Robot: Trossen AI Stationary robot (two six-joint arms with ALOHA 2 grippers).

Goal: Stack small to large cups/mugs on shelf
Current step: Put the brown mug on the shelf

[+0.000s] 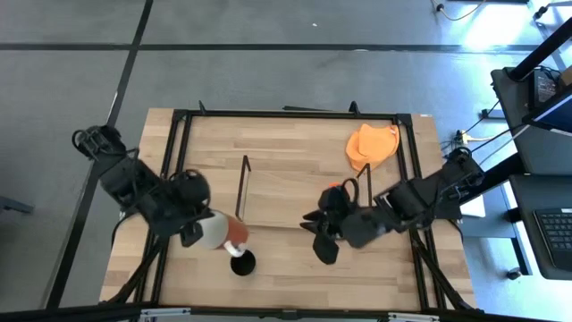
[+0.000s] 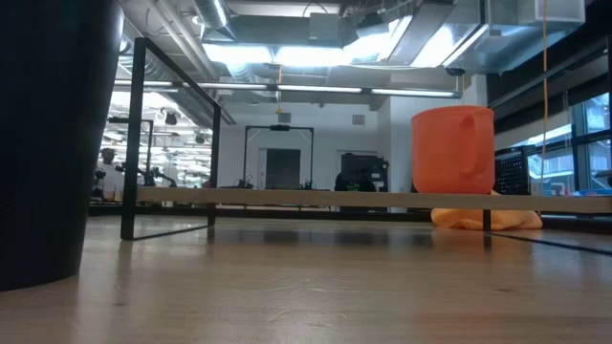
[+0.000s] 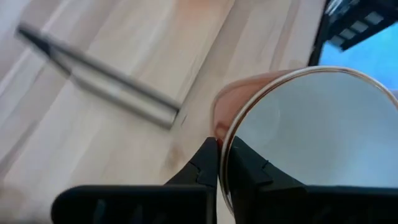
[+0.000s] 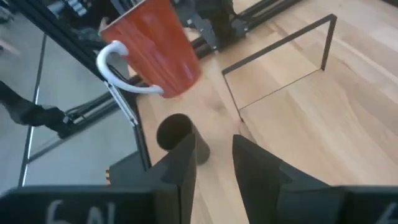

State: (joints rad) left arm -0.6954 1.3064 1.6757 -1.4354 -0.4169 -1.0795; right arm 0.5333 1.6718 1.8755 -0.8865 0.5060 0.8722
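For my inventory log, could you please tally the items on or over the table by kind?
Handled mugs: 2 (red-orange mug with white handle, held up; orange mug on the shelf)
Black cup: 1
Orange cloth: 1
Wire shelf: 1
Total: 5

You have the orange mug upright on the wire shelf, at one end. The black cup stands upright off the shelf. The red-orange mug, white inside with a white handle, is tilted just beside it.
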